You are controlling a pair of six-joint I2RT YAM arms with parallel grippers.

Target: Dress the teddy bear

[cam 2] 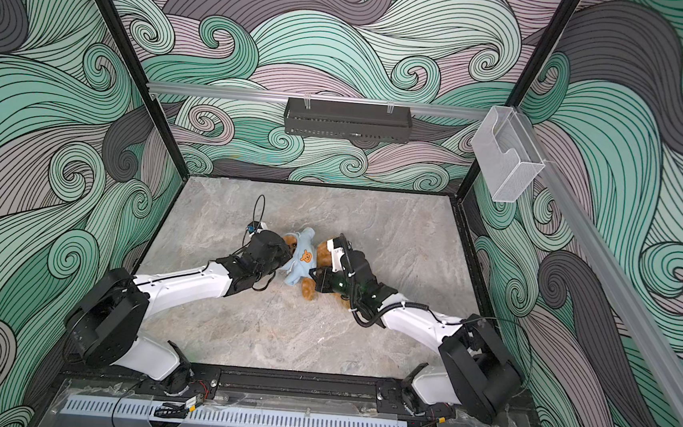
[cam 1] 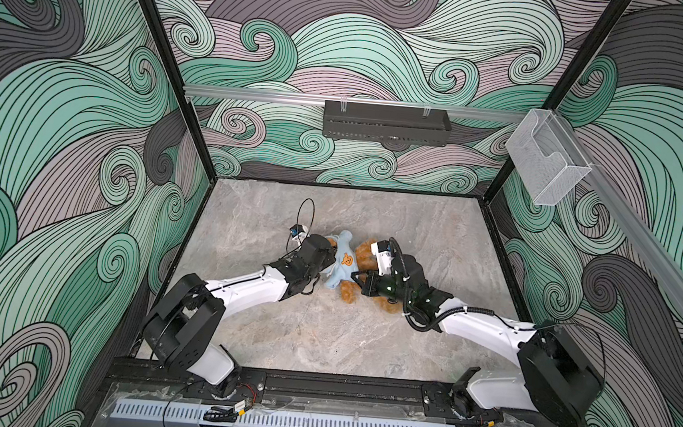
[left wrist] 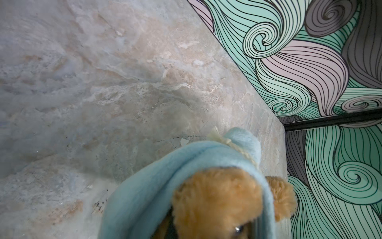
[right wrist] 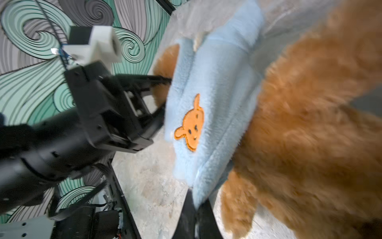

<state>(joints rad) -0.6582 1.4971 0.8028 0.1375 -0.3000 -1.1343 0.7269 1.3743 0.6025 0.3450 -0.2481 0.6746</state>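
Observation:
The teddy bear lies on its back mid-table, golden-brown fur showing at its legs and head. A light-blue hooded garment with an orange bear patch covers its chest, and the hood is drawn round the head. My left gripper is at the hood edge, its fingertips buried in the fabric, shut on the garment. My right gripper is shut on the garment's lower hem beside a leg. In both top views the grippers flank the bear, with the garment between the left gripper and the right gripper.
The marble tabletop is ringed by patterned walls. A black tray hangs on the back rail. A white mesh holder is mounted on the right rail. Both arm bases sit along the front edge.

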